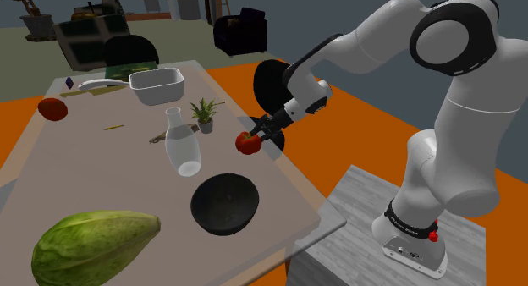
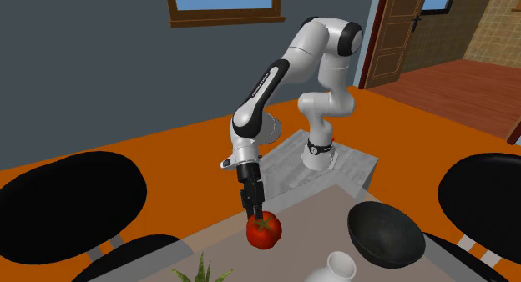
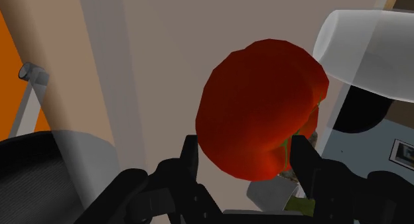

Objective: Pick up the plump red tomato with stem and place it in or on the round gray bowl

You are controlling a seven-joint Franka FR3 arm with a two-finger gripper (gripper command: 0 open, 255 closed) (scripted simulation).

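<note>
A plump red tomato (image 1: 246, 144) sits between the fingers of my black gripper (image 1: 259, 134), which is shut on it near the table's edge at the shoulder view's right. In the second exterior view the gripper (image 2: 256, 212) points down and clasps the top of the tomato (image 2: 264, 231). The wrist view shows the tomato (image 3: 262, 110) clasped between both fingertips (image 3: 302, 160), with tabletop beyond it. The round dark bowl (image 1: 224, 205) stands upright nearer the table's front edge, apart from the tomato. It is also on the second exterior view's right (image 2: 384, 233).
On the table (image 1: 101, 174) a clear glass vase (image 1: 180, 140) and a small potted plant (image 1: 204, 115) stand beside the tomato. Behind them is a white tub (image 1: 157, 85). A big green melon (image 1: 93, 246) lies in front. Black chairs (image 2: 67, 197) ring the table.
</note>
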